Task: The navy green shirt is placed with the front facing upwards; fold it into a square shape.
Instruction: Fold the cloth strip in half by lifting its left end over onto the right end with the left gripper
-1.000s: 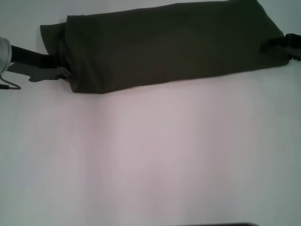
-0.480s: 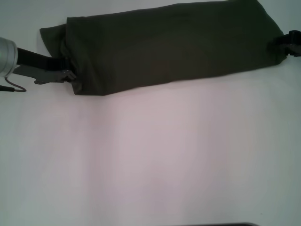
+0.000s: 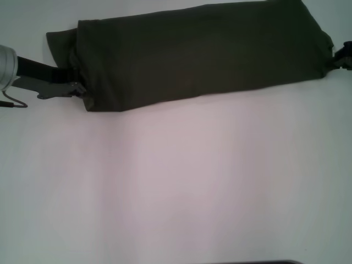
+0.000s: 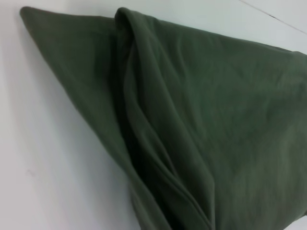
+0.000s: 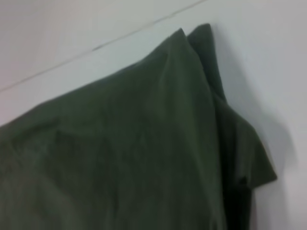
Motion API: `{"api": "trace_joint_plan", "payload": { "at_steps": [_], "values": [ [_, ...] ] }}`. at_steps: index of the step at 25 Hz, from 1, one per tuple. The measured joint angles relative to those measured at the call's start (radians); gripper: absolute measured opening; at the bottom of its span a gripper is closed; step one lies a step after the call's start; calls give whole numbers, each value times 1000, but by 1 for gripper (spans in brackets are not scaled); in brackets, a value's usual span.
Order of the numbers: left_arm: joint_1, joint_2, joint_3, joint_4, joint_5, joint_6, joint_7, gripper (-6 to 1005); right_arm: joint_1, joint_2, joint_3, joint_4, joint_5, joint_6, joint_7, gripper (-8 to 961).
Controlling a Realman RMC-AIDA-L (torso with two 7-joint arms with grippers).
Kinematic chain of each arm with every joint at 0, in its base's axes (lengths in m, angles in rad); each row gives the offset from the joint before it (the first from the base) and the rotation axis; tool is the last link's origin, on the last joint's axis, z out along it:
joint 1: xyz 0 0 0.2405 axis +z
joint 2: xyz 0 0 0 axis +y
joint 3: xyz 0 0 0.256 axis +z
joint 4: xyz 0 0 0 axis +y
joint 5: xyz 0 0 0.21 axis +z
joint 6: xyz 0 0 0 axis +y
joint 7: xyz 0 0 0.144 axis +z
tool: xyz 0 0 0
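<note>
White and plain, the table (image 3: 176, 187) fills most of the head view, with a faint pinkish cast across its middle. Along its far side lies the navy green shirt (image 3: 198, 52), a dark olive cotton garment folded into a long horizontal band that runs nearly from one edge of the view to the other, its right end sitting slightly farther back than its left. No lettering or collar shows on the upper face. At the band's left end a flap of the same fabric sticks out past the main fold.

The left claw (image 3: 74, 87) reaches in from the left edge on a black arm with a silver cuff, its grey metal tips touching the near left corner of the shirt; whether they are clenched on the cloth or released cannot be told. The right claw (image 3: 336, 59) shows only as a black shape at the right edge, touching the shirt's near right corner, and its state cannot be told either.

From the left wrist view the shirt (image 4: 201, 120) shows stacked layers with a rounded fold edge and a pointed flap lying on the table (image 4: 43, 167). From the right wrist view the shirt (image 5: 124, 148) ends in two layered corners, with a lower flap jutting onto the table (image 5: 268, 72).
</note>
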Motion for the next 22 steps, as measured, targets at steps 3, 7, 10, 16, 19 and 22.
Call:
{"api": "trace_joint_plan", "payload": {
  "at_steps": [3,7,10,16,19,22],
  "values": [
    [0,6,0,2,0,16,0,13,0,-9,-2,-2,-28,-28,13,79],
    [-1,24,0,6,0,53,0,12,-1,-14,-1,-26,-55,-81,22,44],
    [-2,29,0,6,0,70,0,12,-3,-15,-1,-61,-89,-137,35,17],
    [9,54,1,0,23,205,1,12,-3,-18,-2,-94,-143,-256,40,-1],
    [21,57,-7,-7,43,237,-1,12,-3,-20,-3,-95,-169,-300,40,-1],
    [37,59,-7,-10,48,278,1,13,-7,-21,-3,-95,-183,-337,39,-1]
  ]
}}
